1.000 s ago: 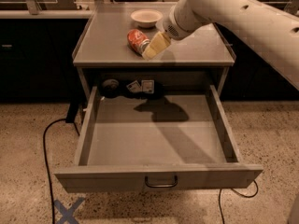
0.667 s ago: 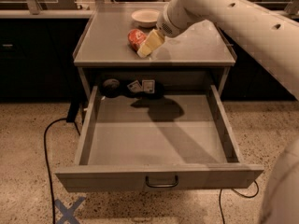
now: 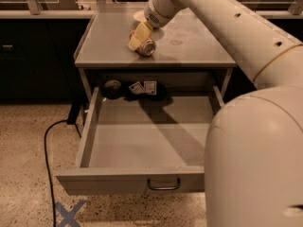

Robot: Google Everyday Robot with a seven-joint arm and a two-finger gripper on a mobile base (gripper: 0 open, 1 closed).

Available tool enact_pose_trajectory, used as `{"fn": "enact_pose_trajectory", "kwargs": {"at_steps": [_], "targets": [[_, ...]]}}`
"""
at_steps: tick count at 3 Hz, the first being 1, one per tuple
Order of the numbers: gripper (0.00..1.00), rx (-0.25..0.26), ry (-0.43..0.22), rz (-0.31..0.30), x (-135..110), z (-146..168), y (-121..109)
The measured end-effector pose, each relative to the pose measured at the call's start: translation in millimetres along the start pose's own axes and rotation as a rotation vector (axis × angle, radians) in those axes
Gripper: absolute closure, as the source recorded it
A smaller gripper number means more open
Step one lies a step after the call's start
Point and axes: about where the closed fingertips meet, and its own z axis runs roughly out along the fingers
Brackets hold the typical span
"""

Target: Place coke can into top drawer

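Note:
The coke can lies on its side on the grey cabinet top, its silver end facing the camera. My gripper, with pale yellow tips, comes down from the upper right and sits right at the can's upper left side, touching or nearly touching it. The top drawer is pulled wide open below the cabinet top, its front panel and dark handle nearest the camera. Its floor is bare apart from things at the back.
A white bowl is mostly hidden behind my wrist at the back of the top. A dark round object and small packets lie at the drawer's back. My arm fills the right foreground. A black cable runs on the floor.
My gripper has moved left across the cabinet top, from the can's right side to over its upper left. My arm now fills much more of the right foreground.

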Motion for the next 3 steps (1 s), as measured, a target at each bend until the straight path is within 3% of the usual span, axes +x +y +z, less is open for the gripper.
{"fn": "enact_pose_trajectory", "kwargs": {"at_steps": [1,3], "targets": [[0.0,-0.018,0.013,0.0,-11,14,-5],[0.0,-0.057,0.026,0.132,-8,38,-14]]}}
